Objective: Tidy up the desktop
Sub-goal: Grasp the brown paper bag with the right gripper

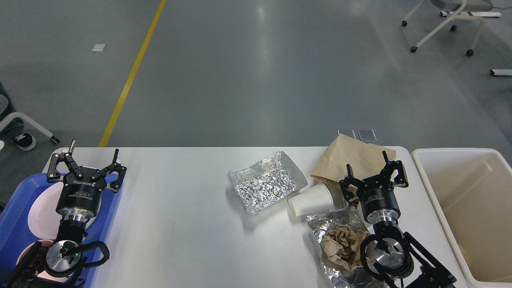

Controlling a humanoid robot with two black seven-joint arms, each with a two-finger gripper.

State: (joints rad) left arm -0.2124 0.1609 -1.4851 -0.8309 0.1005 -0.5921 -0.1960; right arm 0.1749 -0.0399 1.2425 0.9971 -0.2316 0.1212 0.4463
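Head view: desktop (pixel 192 224) is a white matte counter with rounded corners, filling the lower half of frame, grey floor beyond it at 12 o'clock. Left gripper (pixel 87 164) at 9 o'clock over the far edge of the blue tray (pixel 16 208), jaws spread, holding nothing; white plate (pixel 42 212) in the tray under the arm. Right gripper (pixel 375 172) at 4 o'clock, jaws spread and empty, over the brown paper bag (pixel 352 156). White paper cup (pixel 311 200) on its side, touching the bag. Crumpled foil tray (pixel 266 182) at counter centre, just beside the cup at its 10 o'clock. Second foil sheet (pixel 332 224) with crumpled brown paper (pixel 340 244) at 5 o'clock. Cream bin (pixel 468 208) off the counter's right end, at 3 o'clock
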